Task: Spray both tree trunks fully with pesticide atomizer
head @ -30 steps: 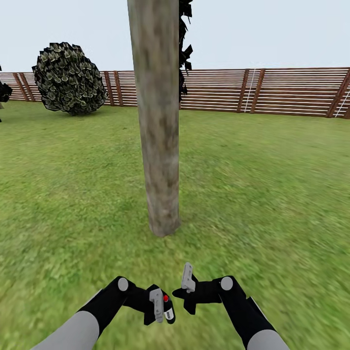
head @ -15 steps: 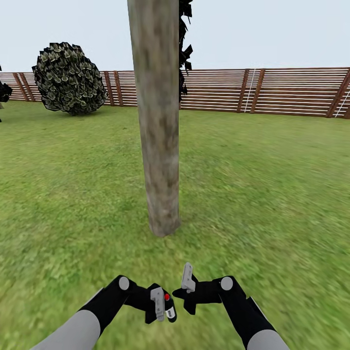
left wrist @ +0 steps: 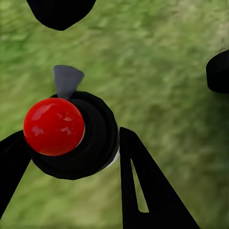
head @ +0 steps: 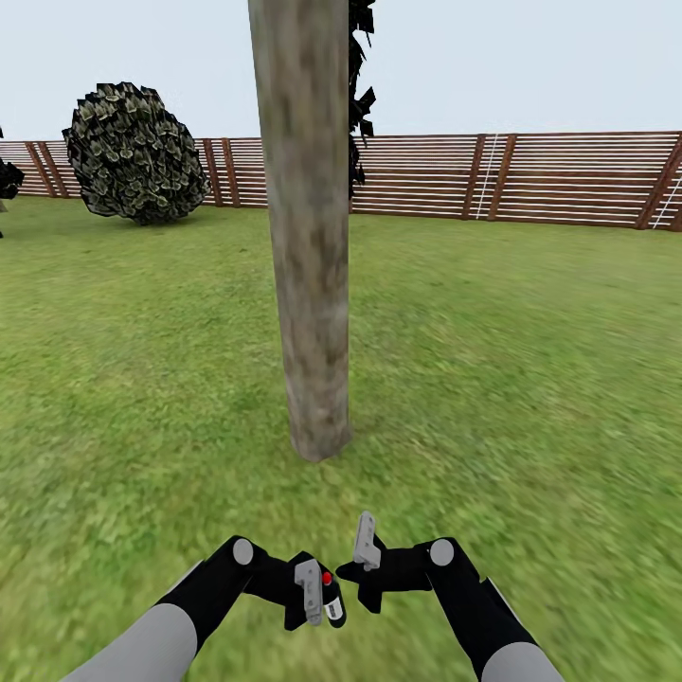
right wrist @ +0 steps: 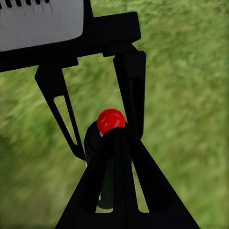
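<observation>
One tall tree trunk (head: 308, 227) stands right in front of the robot, pale grey-brown and blotchy, with its foot in the green grass floor (head: 530, 379). Some dark leaves (head: 360, 85) poke out from behind it near the top. There is one round bush (head: 134, 153) far back on the left, next to the long brown wooden fence (head: 530, 178) that runs across the garden. Two arms reach out low in the head view, and each one ends in one gripper. The left gripper (head: 317, 597) is closed around the one pesticide atomizer (head: 329, 595), a small black bottle with a red top and a bit of white label. The left wrist view shows the red top (left wrist: 54, 126) up close, with a black finger (left wrist: 143, 186) pressed on each side of the bottle's round black body. The atomizer is held up off the grass, near the tree trunk but not touching it. The right gripper (head: 365, 559) sits just beside the left one, with one grey housing (head: 365, 540) pointing up. It holds nothing. In the right wrist view its fingers (right wrist: 121, 191) look close together, but I cannot tell if they are fully closed.
</observation>
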Robot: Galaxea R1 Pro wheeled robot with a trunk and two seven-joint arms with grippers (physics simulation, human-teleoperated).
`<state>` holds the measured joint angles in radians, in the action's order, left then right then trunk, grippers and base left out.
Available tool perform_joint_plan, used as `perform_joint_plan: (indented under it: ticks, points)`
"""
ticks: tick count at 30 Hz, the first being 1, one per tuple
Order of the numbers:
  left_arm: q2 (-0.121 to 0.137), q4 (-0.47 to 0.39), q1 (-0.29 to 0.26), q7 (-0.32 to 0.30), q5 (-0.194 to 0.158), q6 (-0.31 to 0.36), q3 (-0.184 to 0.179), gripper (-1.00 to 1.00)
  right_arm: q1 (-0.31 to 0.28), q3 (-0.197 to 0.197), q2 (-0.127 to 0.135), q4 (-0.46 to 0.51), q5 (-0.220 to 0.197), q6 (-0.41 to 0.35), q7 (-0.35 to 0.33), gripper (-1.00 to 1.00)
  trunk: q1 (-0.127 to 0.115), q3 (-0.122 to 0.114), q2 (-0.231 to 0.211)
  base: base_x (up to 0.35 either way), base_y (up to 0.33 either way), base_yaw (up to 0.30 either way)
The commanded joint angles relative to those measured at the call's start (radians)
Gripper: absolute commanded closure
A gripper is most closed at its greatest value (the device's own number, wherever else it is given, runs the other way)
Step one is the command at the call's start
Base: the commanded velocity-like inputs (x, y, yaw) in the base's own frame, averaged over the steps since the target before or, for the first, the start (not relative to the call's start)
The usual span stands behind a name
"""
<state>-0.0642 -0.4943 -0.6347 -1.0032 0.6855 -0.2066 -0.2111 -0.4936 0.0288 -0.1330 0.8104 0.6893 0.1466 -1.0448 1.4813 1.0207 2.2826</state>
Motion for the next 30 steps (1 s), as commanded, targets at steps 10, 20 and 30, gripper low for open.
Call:
perform_joint_plan:
  ticks: [10, 20, 30]
  points:
    - [-0.005, -0.001, -0.002, 0.000, 0.008, -0.008, 0.002, 1.00, 0.000, -0.001, 0.000, 0.000, 0.013, 0.011, 0.000, 1.00, 0.000, 0.001, 0.000, 0.000, 0.000, 0.000]
    - [-0.008, -0.001, -0.002, 0.000, 0.008, -0.008, 0.003, 1.00, 0.000, -0.001, 0.001, 0.000, 0.013, 0.011, 0.000, 1.00, 0.000, 0.001, 0.000, 0.000, 0.000, 0.000]
    - [-0.018, -0.001, -0.003, 0.000, 0.008, -0.006, 0.002, 1.00, 0.000, -0.001, 0.001, -0.001, 0.013, 0.011, 0.000, 1.00, 0.000, 0.001, 0.000, 0.000, 0.000, 0.000]
